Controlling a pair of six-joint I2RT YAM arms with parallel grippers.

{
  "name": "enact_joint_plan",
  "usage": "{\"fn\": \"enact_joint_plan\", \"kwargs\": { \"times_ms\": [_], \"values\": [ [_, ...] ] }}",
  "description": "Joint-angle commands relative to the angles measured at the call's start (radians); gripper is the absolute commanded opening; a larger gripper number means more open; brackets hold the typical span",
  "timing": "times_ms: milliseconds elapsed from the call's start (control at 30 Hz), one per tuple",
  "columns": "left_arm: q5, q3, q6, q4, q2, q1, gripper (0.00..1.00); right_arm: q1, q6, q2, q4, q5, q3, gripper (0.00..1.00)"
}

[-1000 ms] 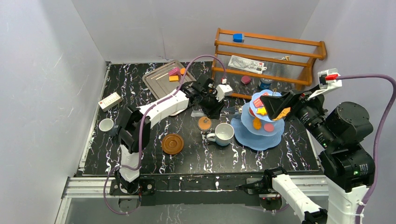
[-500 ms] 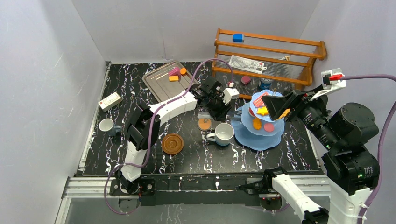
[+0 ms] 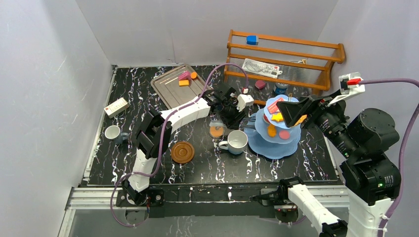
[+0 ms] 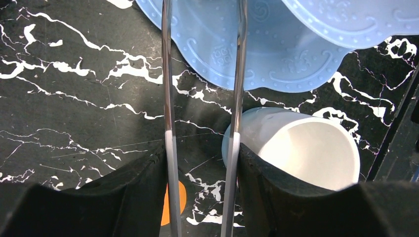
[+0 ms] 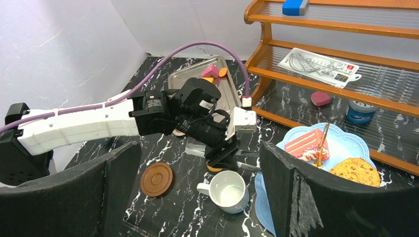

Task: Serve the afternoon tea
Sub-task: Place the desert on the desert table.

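light-blue three-tier stand (image 3: 259, 144) partly stocked; small toy pastries (image 3: 184, 79) sit on silver metal tray (image 3: 165, 93); left pincer (image 4: 201, 158) clamps metal tongs (image 4: 168, 74), right pincer (image 5: 197, 168) gapes empty.

The top external camera looks down from above and behind the arm bases onto the whole table (image 3: 128, 106). The left wrist camera sits very near the tabletop, looking along the metal tongs (image 4: 168, 98) at the white mug (image 4: 301, 153) and light-blue stand (image 4: 257, 59). The right wrist camera, higher and seemingly farther off, faces left across the table. All three views share the mug and the stand.
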Motion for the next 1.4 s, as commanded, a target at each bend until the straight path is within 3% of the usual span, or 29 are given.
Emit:
{"fn": "enact_joint_plan", "kwargs": {
  "times_ms": [0,400,1367],
  "values": [
    [-0.024,0.028,0.005,0.011,-0.042,-0.003,0.48,0.000,-0.014,-0.002,0.055,-0.002,-0.002,0.99],
    [-0.058,-0.004,0.007,0.007,-0.080,-0.003,0.51,0.000,-0.006,-0.007,0.060,-0.008,-0.012,0.99],
    [-0.252,-0.199,-0.056,0.072,-0.308,0.000,0.45,-0.001,0.004,-0.013,0.067,-0.014,-0.015,0.99]
  ]
}}
